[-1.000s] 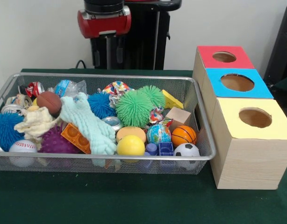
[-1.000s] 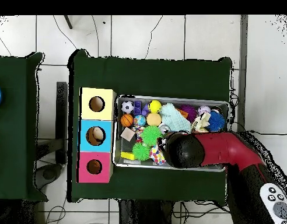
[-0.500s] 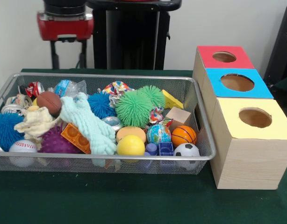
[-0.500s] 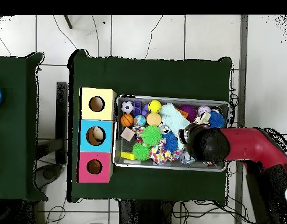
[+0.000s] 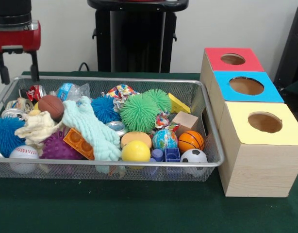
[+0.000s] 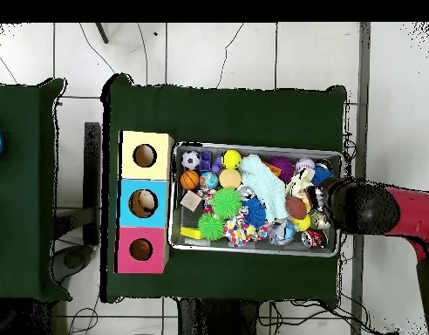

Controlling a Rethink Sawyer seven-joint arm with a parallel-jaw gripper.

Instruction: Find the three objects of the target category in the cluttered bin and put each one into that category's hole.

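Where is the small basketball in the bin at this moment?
In the front view the orange basketball lies at the bin's right end, near its front, just above the soccer ball and right of the globe-patterned ball.

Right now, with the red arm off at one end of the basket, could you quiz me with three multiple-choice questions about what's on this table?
1. Where does the soccer ball lie in the wire basket?
A. In the near corner beside the yellow-topped box
B. At the far rim under the arm
C. Outside on the cloth

2. How many wooden boxes with a round hole stand beside the basket?
A. Two
B. Three
C. Four

3. How do the gripper's fingers stand?
A. Shut on a ball
B. Shut on nothing
C. Apart and empty

Answers: 1 A, it sits at the front corner nearest the yellow-topped box. 2 B, the red-topped box, blue-topped box and yellow one stand in a row. 3 C, the front view shows a clear gap between the two fingers, nothing between them.
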